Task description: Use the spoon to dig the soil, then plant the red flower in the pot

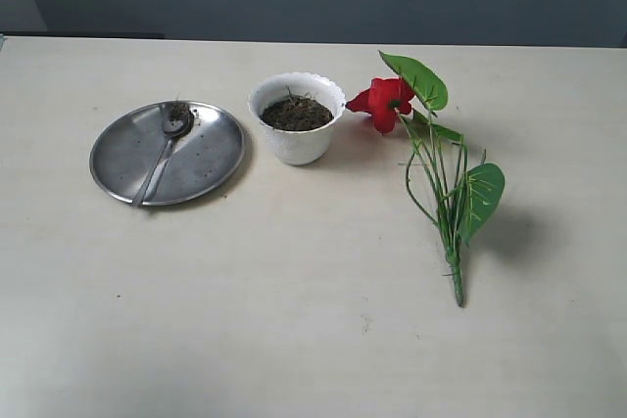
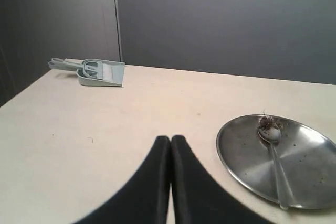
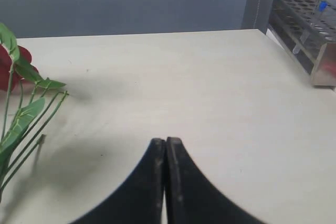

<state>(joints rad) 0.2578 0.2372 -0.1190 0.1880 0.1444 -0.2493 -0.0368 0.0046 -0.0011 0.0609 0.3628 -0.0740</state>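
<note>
The white scalloped pot [image 1: 296,131] stands mid-table, filled with dark soil [image 1: 296,114]. Left of it, the spoon [image 1: 165,152] lies on a round steel plate [image 1: 211,159] with a clump of soil in its bowl; the left wrist view shows the same spoon [image 2: 274,148] and plate [image 2: 247,156]. The red flower [image 1: 386,102] lies on the table right of the pot, its green stems [image 1: 449,232] trailing toward the front; its leaves [image 3: 21,116] show in the right wrist view. My left gripper [image 2: 171,138] and right gripper [image 3: 166,140] are both shut and empty. Neither appears in the exterior view.
A pale grey dustpan [image 2: 100,72] lies at the table's far corner in the left wrist view. A metal test-tube rack [image 3: 310,32] stands at the table edge in the right wrist view. A dark wall backs the table.
</note>
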